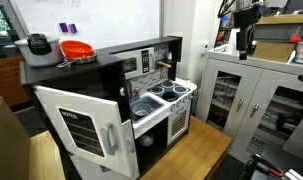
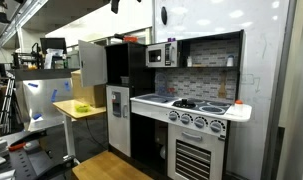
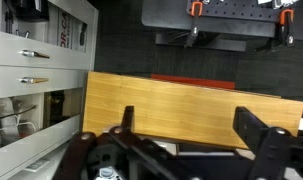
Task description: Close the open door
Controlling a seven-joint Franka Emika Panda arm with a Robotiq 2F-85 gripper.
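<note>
The door (image 1: pixel 83 127) is white with a black lined "NOTES" panel and a grey vertical handle (image 1: pixel 112 135). It stands swung wide open from the toy fridge, toward the camera. In an exterior view it shows from behind as a pale panel (image 2: pixel 91 65) left of the black fridge body. My gripper (image 1: pixel 246 42) hangs high up and far from the door, in front of the metal cabinets. In the wrist view its two black fingers are spread wide and hold nothing (image 3: pixel 196 130), with a wooden tabletop (image 3: pixel 181 105) below. The door does not show in the wrist view.
A red bowl (image 1: pixel 76 49) and a pot (image 1: pixel 37 45) sit on top of the fridge. The toy stove (image 1: pixel 167 92) and microwave (image 1: pixel 143 63) are beside it. Grey metal cabinets (image 1: pixel 241 95) stand beside the arm. A wooden table (image 1: pixel 186 155) lies in front of the kitchen.
</note>
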